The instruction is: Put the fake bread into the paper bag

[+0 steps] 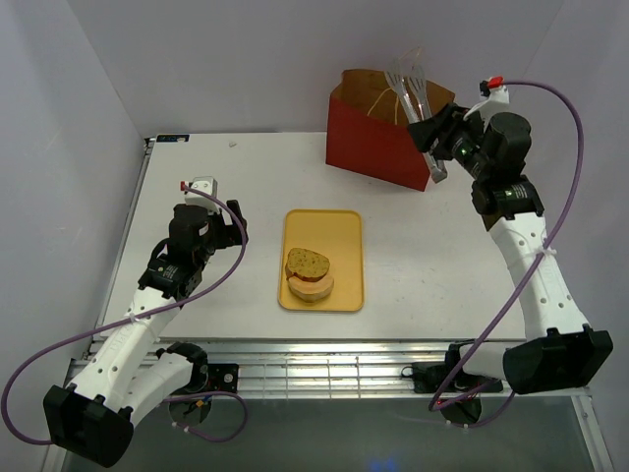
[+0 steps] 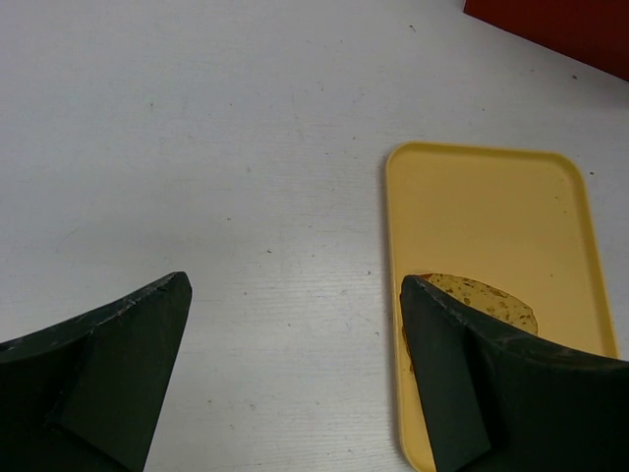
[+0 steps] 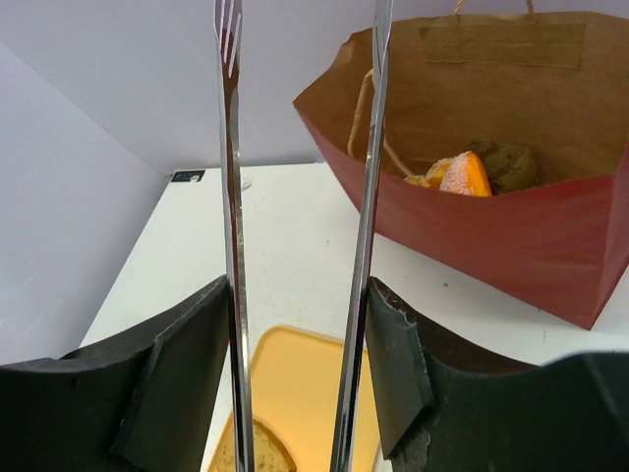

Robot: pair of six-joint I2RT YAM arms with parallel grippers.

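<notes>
The right gripper [image 3: 300, 295] has its jaws pinched on the 2 arms of the metal tongs [image 1: 408, 84], whose empty tips stick up by the paper bag [image 1: 373, 147] at the far right of the table. The left gripper [image 1: 237, 222] hovers well above the table on the left, jaws spread, holding nothing.

From where I stand, the thin, smooth tongs could twist or slide in that grip. Swinging them could also snag a cord handle or knock the bag's rim and tip it. On the yellow tray [image 1: 344, 231] the pieces are stacked, so lifting the top 1 could drag the other off.

I count 1 bag, 1 tray and 1 pair of tongs. On the tray are at least 2 bread pieces: a speckled slice [image 1: 308, 263] on a pale roll [image 1: 313, 288]. In the bag 2 show: an orange piece [image 3: 462, 175] and a dark brown piece [image 3: 506, 162].
</notes>
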